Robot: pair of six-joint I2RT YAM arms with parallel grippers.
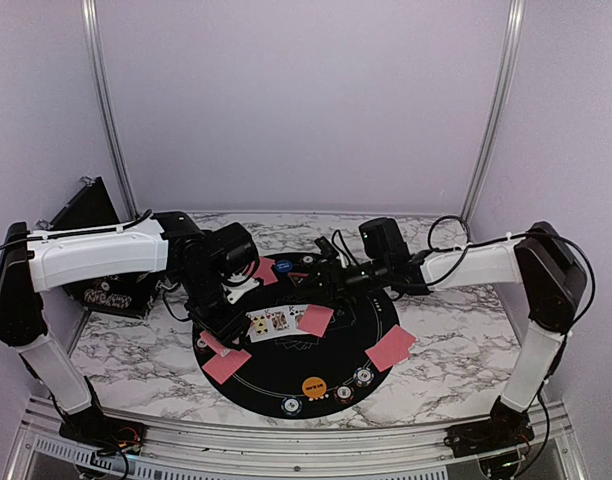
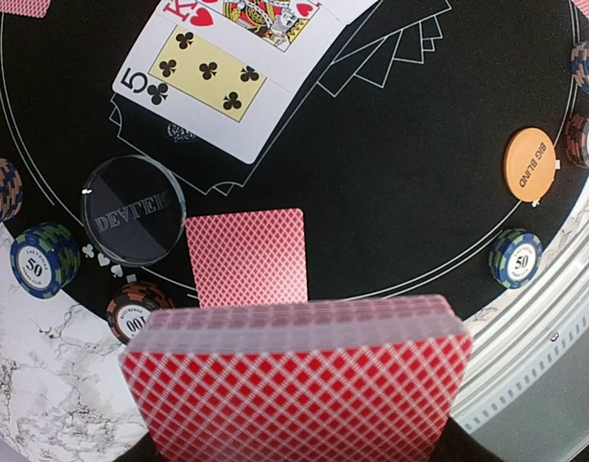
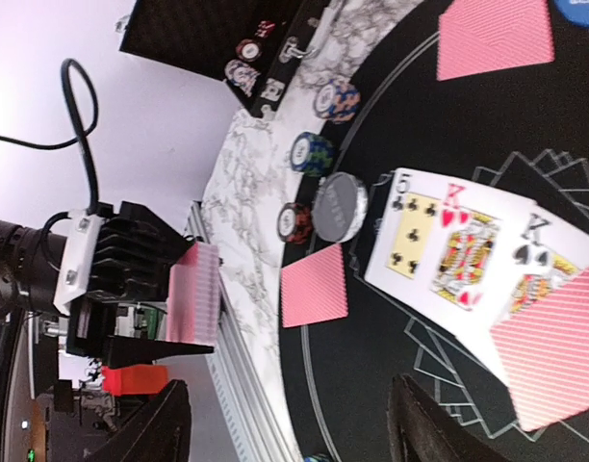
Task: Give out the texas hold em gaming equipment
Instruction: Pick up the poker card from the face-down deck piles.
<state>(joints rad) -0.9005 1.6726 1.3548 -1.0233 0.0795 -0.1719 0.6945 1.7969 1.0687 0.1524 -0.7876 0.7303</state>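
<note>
Round black mat (image 1: pixel 286 385) at the middle of the marble table (image 1: pixel 456 330), both arms reaching over it. Left gripper (image 1: pixel 217 326): clamped on a deck (image 2: pixel 294 385) of red-backed cards, held on edge above the mat's near-left rim, clear of the surface. Right gripper (image 3: pixel 304 433): fingers spread wide, nothing between them, above the far part of the mat. Face-up cards (image 1: pixel 269 321): three, fanned and overlapping at the mat's centre, being the five of clubs, king of hearts and king of spades. Centre face-down card (image 1: pixel 314 320): overlaps the right end of that fan. Near-left face-down card (image 2: pixel 248 255): lies flat at the mat's near-left rim, just below the deck. Right face-down card (image 1: pixel 391 347): on the right rim, partly over the marble. Far face-down card (image 1: pixel 264 270): at the far-left rim. Blue disc (image 1: pixel 283 266): just beside that far card. Dark disc (image 2: pixel 133 212): inside the left rim, close to the near-left card. Orange disc (image 1: pixel 314 386): lettered BIG BLIND, inside the near rim. Near chips (image 1: pixel 343 392): three striped stacks along the near-right rim around the orange disc. Left chips (image 2: pixel 44 260): three stacks at the left rim beside the dark disc. Black case (image 3: pixel 198 29): open, at the table's far-left corner, chips inside
</note>
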